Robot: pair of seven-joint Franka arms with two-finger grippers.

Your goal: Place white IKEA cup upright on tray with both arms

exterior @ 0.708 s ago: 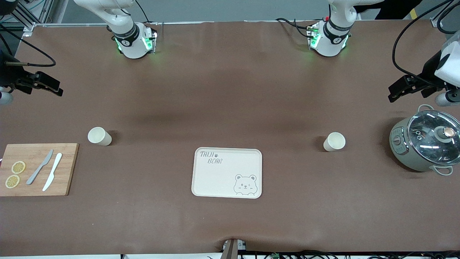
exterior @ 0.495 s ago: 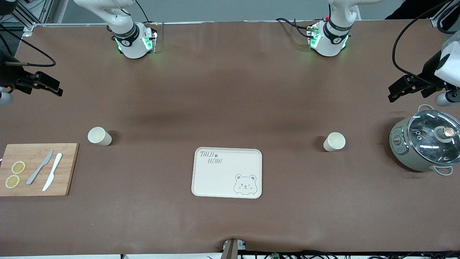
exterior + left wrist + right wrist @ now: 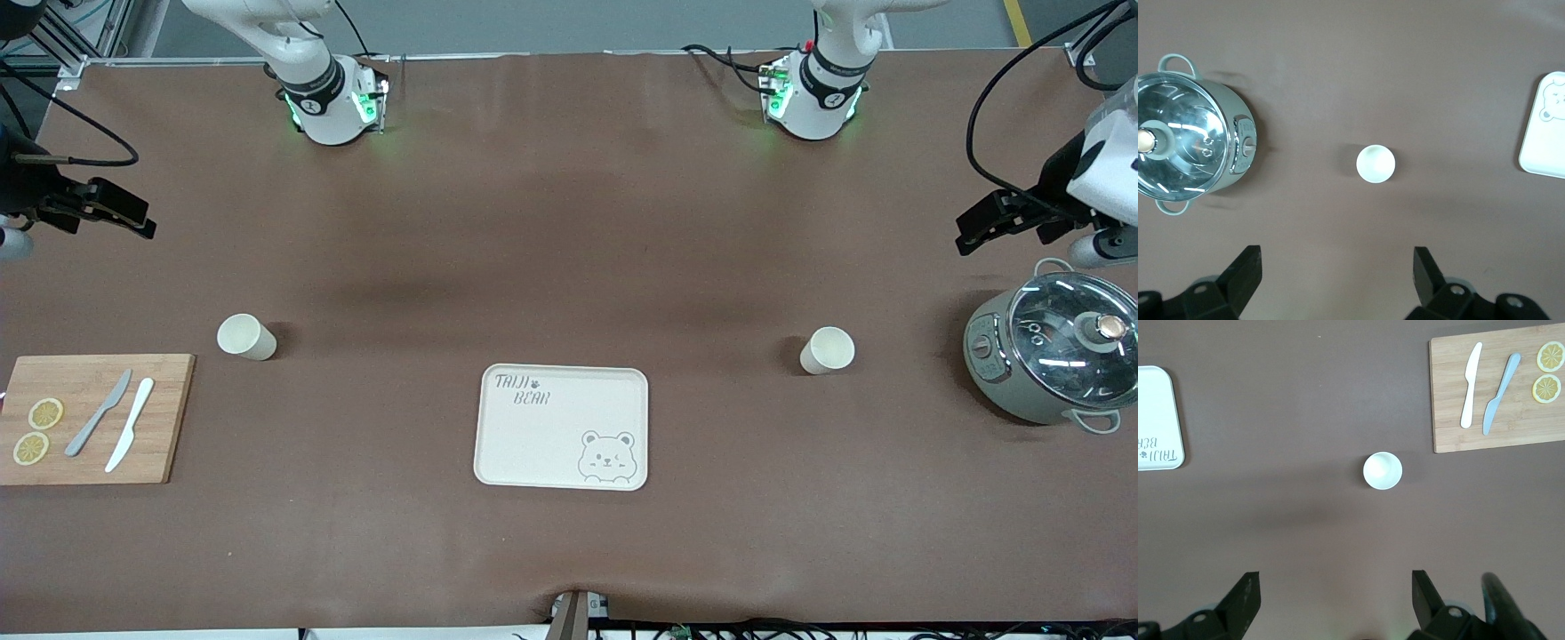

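Two cups, one per arm: cup (image 3: 827,350) at the tray's (image 3: 562,428) 2 o'clock, the other cup (image 3: 245,337) at 10. Both upright on tabletop (image 3: 569,222), untouched. Left gripper (image 3: 1338,280) and right gripper (image 3: 1336,600) hover high, each over its own cup, fingers wide apart for a top-down approach.

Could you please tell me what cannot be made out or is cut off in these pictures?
- Left pincer: the front view's edge cuts off its arm.
- Right pincer: the front view's edge cuts off its wrist.
- Tray: an edge cuts it off in both wrist views.
- Pot: glare on the glass lid hides its contents.
- Cups: too small to read any markings.
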